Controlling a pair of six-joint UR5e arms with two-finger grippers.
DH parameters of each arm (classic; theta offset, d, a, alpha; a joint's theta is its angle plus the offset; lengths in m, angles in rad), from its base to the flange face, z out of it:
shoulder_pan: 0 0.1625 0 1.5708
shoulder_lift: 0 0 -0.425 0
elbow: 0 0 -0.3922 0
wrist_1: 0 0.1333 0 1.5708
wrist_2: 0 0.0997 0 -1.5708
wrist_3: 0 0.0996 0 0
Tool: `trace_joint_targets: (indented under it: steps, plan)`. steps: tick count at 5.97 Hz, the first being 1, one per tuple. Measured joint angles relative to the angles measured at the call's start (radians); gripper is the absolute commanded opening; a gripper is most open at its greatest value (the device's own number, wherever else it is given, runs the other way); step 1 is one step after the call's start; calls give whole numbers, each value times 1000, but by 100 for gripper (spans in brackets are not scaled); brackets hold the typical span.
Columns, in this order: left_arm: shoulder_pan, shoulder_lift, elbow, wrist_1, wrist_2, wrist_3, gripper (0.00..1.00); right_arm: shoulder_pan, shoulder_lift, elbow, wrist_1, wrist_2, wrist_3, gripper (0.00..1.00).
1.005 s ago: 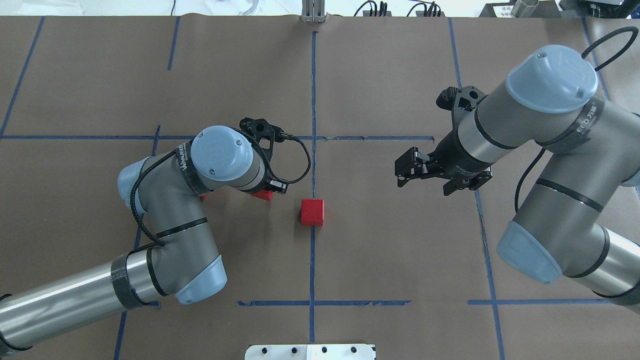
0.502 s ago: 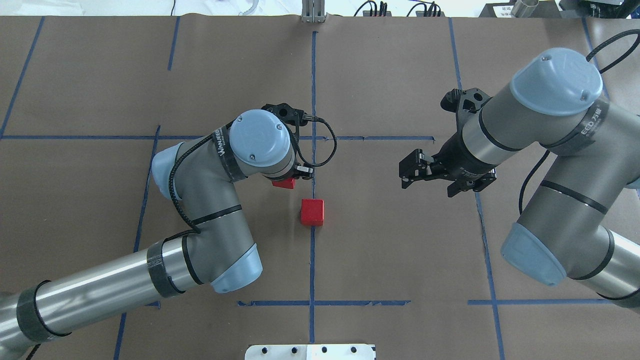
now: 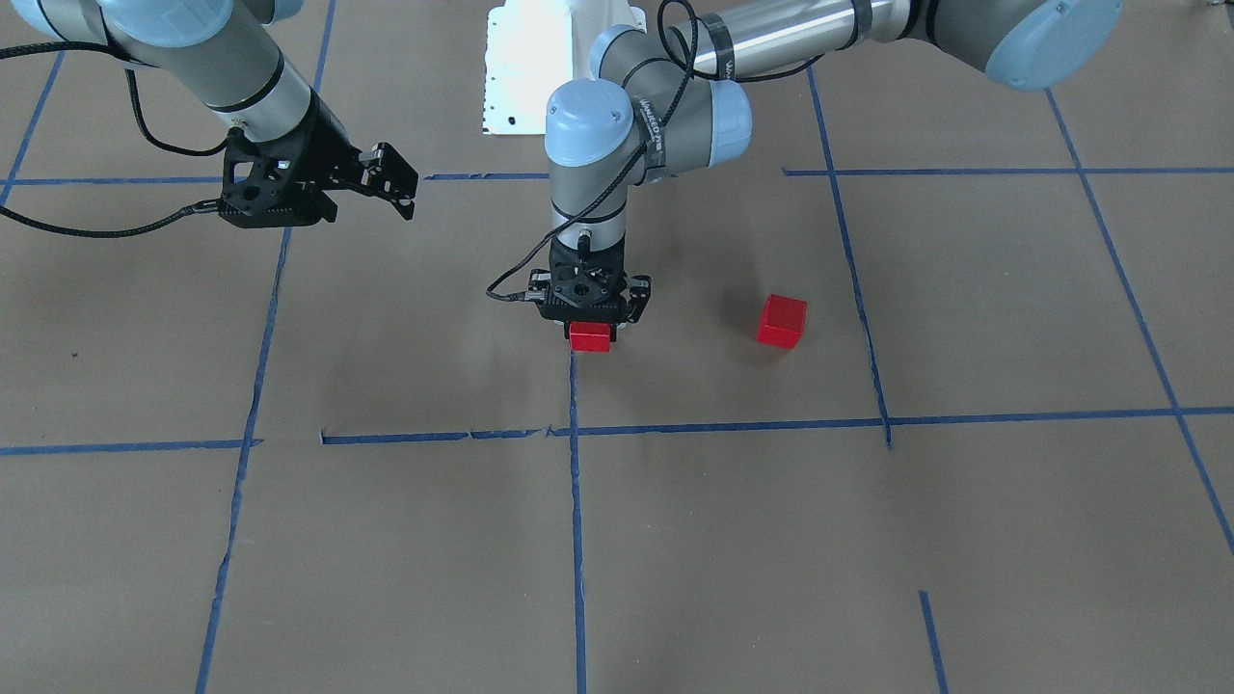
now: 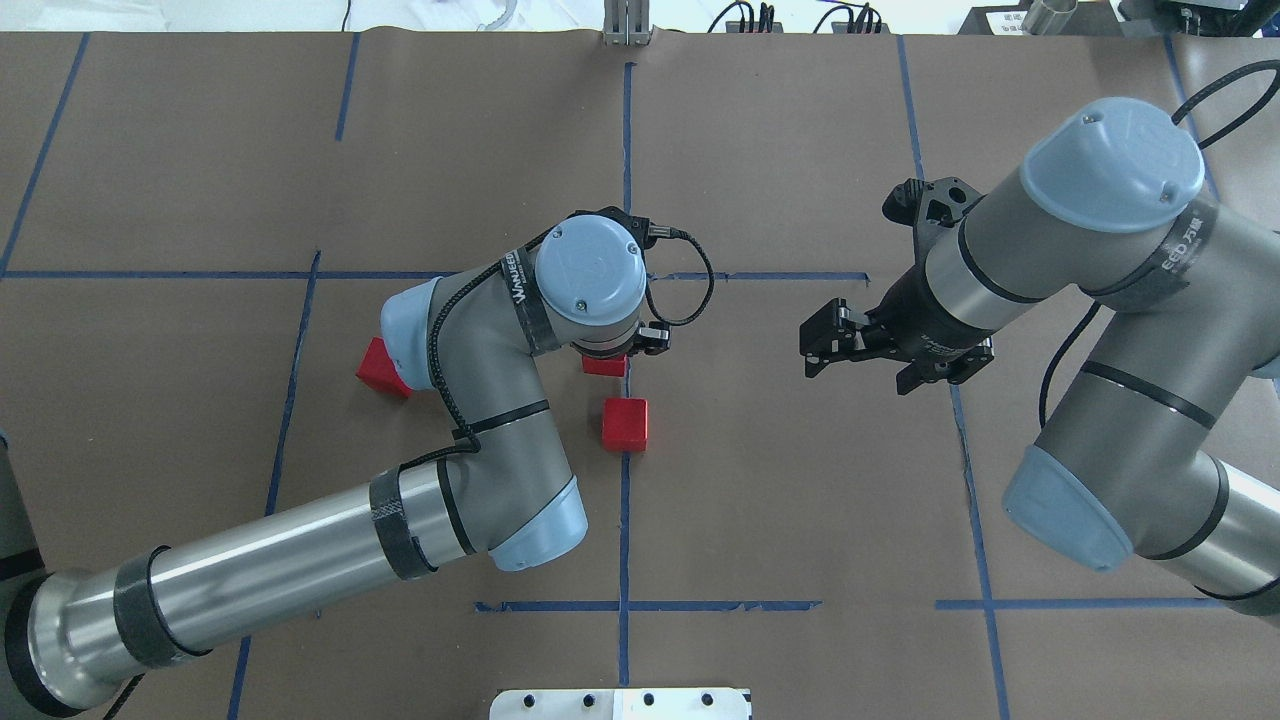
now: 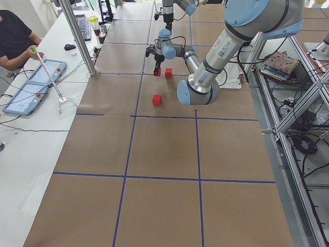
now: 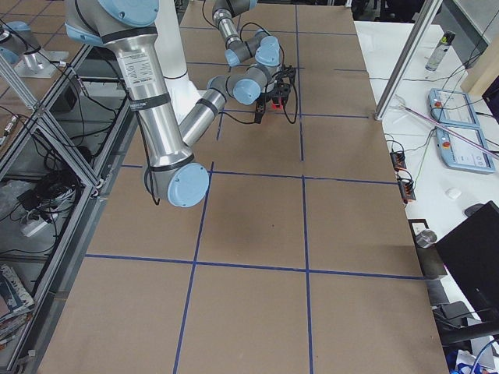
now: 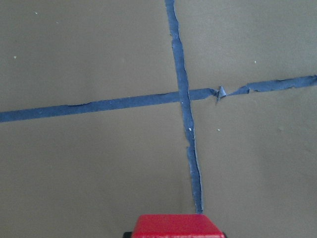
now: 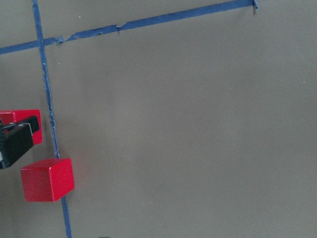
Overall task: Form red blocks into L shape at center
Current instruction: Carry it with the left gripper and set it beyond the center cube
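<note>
The left fingers (image 8: pixel 19 140) were closed on a red block (image 3: pixel 589 337), pinching it from two sides with the wrist pointing straight down. That block hung just beside the vertical blue tape line (image 4: pixel 624 520), on the robot's left of it. Whether it touched the brown paper (image 4: pixel 760 500) could not be told.

A second red block (image 4: pixel 625 424) sat on the tape line at the center (image 4: pixel 700 430). It was near the held one, on the side toward the robot's base, with a strip of paper showing between the two.

The third red block (image 4: pixel 380 367) lay on the counter well off to the robot's left. In the overhead view it was partly covered by the left arm (image 4: pixel 470 360); from the front it showed whole.

The right fingers (image 4: pixel 820 322) stood wide apart with nothing between them. They hung above the counter well to the right of the center and pointed nearly straight down.
</note>
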Motion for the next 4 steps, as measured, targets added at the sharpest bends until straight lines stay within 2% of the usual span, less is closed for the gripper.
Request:
trace_joint_targets:
  steps: [4]
  plan:
    - [35,-4,14,-8,1,-82,6,0,-1,1,0,1,1,100]
